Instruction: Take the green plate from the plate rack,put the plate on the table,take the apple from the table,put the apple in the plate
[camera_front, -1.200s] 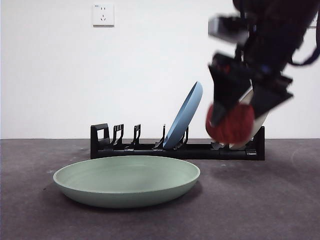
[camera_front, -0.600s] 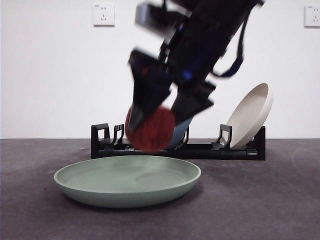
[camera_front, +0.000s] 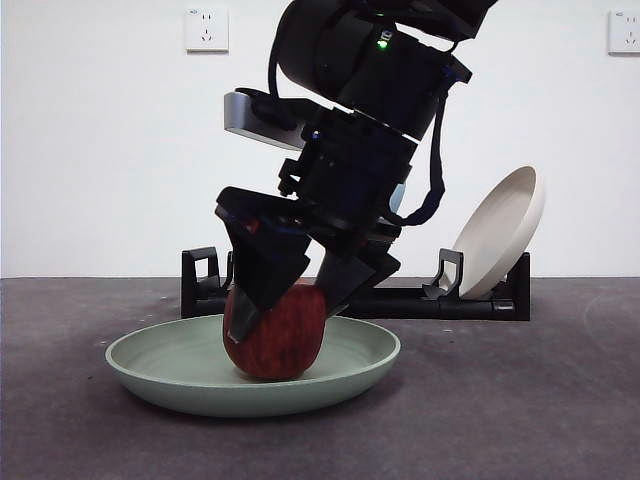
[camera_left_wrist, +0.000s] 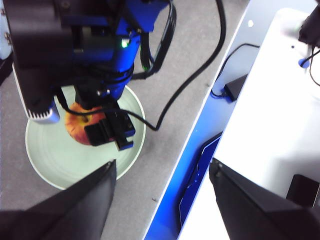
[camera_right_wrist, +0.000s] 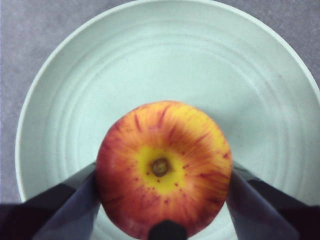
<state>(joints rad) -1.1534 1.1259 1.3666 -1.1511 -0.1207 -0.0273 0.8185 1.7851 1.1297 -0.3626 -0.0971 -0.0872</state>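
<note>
Resting inside the green plate (camera_front: 180, 362) on the bench (camera_front: 560, 400), the apple (camera_front: 275, 335) sits near its centre, right gripper (camera_front: 290, 300) jaws clamped on both sides so release drops nothing. Left gripper (camera_left_wrist: 162, 192) waits aside, jaws wide. Plate rack (camera_front: 470, 300) behind.

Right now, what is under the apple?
The green plate lies under the apple, which sits inside its rim while the right gripper grips it. The contact between apple and plate floor is covered by the rim and the apple itself.
</note>
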